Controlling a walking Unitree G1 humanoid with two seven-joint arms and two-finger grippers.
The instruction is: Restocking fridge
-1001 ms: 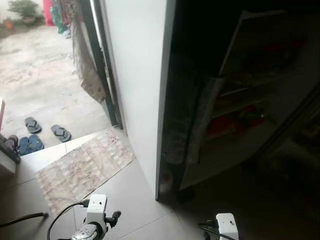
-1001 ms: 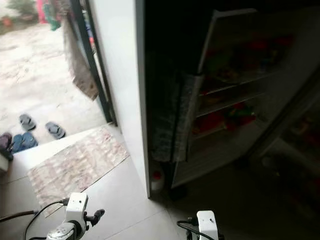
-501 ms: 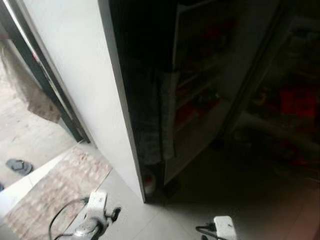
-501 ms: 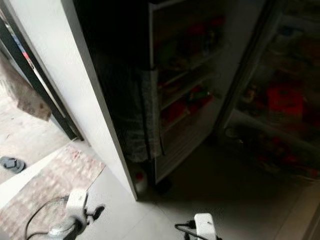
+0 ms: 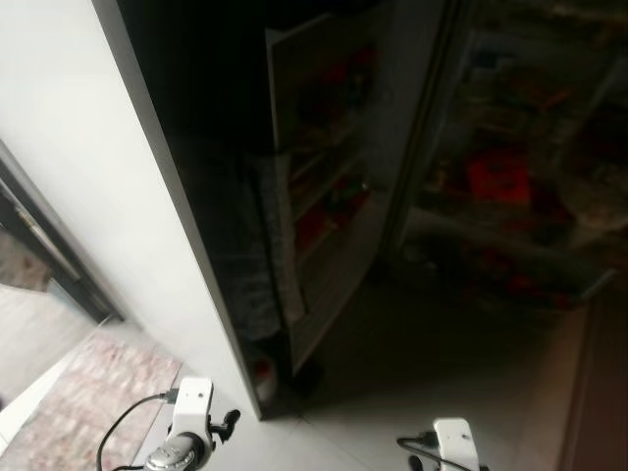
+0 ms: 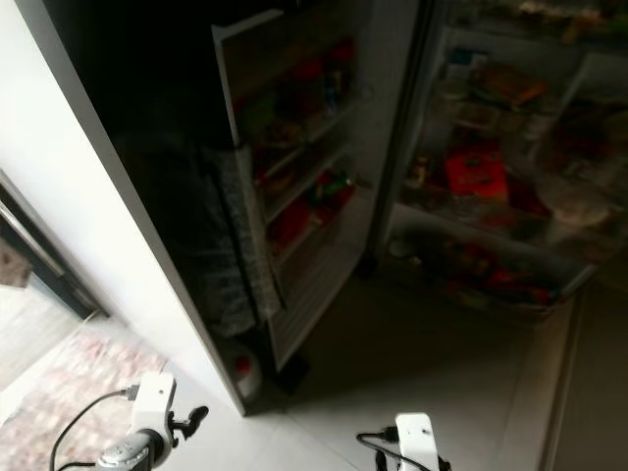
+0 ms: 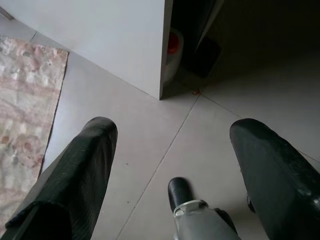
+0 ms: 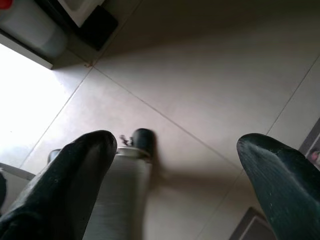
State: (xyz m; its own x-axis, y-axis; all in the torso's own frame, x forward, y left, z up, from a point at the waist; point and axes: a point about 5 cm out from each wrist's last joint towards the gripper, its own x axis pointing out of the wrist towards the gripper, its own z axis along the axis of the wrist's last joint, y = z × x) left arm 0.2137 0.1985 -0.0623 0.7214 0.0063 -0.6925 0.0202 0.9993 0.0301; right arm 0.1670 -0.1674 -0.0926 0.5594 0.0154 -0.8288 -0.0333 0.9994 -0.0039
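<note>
Hanging low: both arms are down by the robot's sides, wrists poking in at the bottom edge of the head views, nothing in either gripper
Left gripper [image 7: 170, 150]: fingers spread wide, pointing down at the floor tiles [image 7: 150, 125]
Right gripper [image 8: 175, 160]: also spread wide and empty, over bare tile
Near the left gripper: patterned rug [image 7: 25, 100] off to one side, and a white wall corner [image 7: 125, 50] just ahead
Tucked behind that corner: a pale jug with a red cap [image 7: 172, 47] sitting on the floor, right by the foot of the fridge door
Fridge door [image 6: 294, 196]: swung open, racks full of reddish and green stuff, too dim to say what
In the way: a greyish cloth [image 6: 235, 245] hanging on the door's edge
Fridge [image 6: 491, 167]: further back and to the right, open, shelves packed, a red packet [image 6: 476, 167] in the middle
Wrist-view extra: they catch the jug and floor seams up close, the head views are murky there
</note>
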